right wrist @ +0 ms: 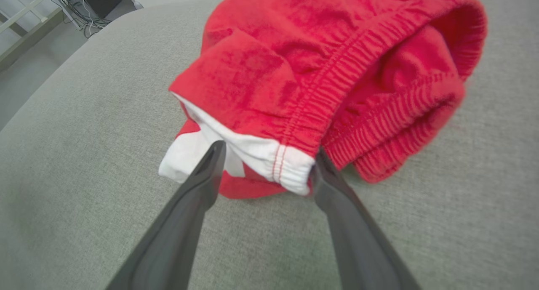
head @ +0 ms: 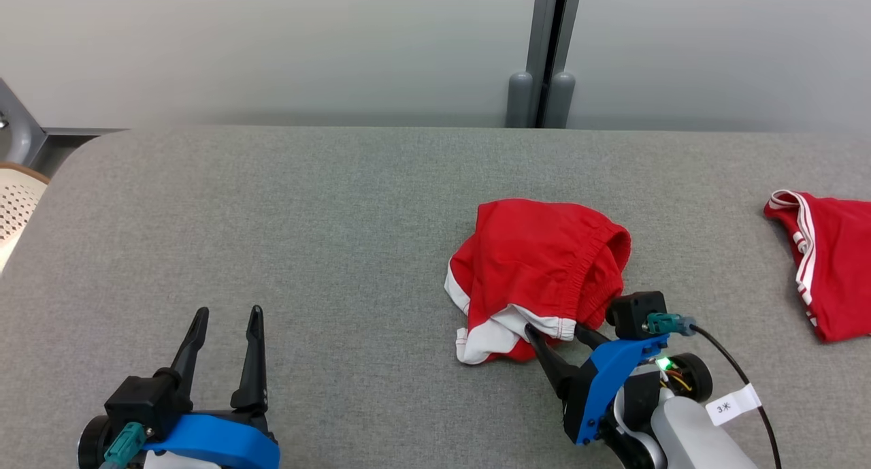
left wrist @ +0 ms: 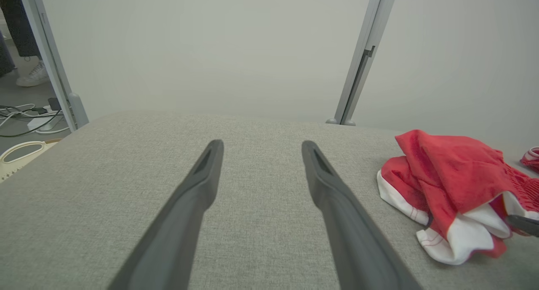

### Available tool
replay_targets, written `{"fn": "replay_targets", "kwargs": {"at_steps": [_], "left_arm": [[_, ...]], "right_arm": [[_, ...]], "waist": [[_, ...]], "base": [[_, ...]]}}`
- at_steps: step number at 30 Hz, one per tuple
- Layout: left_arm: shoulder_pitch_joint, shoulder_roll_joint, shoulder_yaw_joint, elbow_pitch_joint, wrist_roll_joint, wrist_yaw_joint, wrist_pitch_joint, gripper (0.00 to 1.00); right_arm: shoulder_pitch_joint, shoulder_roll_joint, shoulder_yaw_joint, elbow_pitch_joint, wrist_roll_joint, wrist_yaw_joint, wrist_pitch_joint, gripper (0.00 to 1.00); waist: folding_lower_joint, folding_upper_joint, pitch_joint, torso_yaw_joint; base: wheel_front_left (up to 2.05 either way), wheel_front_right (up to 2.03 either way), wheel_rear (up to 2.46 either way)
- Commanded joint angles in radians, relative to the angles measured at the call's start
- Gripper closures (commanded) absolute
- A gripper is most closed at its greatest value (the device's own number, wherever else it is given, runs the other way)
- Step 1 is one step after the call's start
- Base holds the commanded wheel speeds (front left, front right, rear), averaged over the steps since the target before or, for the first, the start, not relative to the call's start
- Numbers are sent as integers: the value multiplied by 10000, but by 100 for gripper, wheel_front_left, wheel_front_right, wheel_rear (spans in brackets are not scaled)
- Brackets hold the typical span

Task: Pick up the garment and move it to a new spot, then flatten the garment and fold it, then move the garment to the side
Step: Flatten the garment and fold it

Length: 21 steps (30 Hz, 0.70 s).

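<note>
The garment (head: pixel 537 265), red with white trim, is one of two on the single grey table (head: pixel 340 237). There are two grippers. The left gripper (head: pixel 228 310), at lower left, is spread and empty. Right of centre the garment lies crumpled, and the right gripper (head: pixel 554 329) has its fingers parted astride the garment's near white hem. The second red garment (head: pixel 830 265) lies at far right.

The head view looks forward and down over the grey fabric-covered surface (head: pixel 306 203) toward a pale wall (head: pixel 272 47). The left wrist view sits low, facing along the left pincer (left wrist: pixel 262 143) across that surface. The right wrist view, along the right pincer (right wrist: pixel 268 149), is close on the crumpled red-and-white cloth garment (right wrist: pixel 316 62), which all three views share.
</note>
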Motion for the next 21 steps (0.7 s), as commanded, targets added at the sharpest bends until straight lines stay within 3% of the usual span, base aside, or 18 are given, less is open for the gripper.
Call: {"fn": "replay_targets", "kwargs": {"at_steps": [1,4,13,21], "left_arm": [[-8,37,-9,40,-47,-13,-32,0],[120,77,-1,106,-89,3,-39,0],[235,170,63,50,-179,70,-79,0],[151,230,102,-59,-202,123,-169,0]], "right_arm": [[-152,-9,88,193,161,6,-126,0],[-330,-7,355,499,445,6,-392,97],[-1010,-9,685,120,854,6,-1389,100],[-1595,-416,-50,-2321,534,6,-1333,100]], "waist": [[-1,0,-87,27],[-1,0,-240,31],[-1,0,-477,-102],[-1,0,-459,-247]], "base": [[0,0,0],[0,0,0],[0,0,0],[0,0,0]]}}
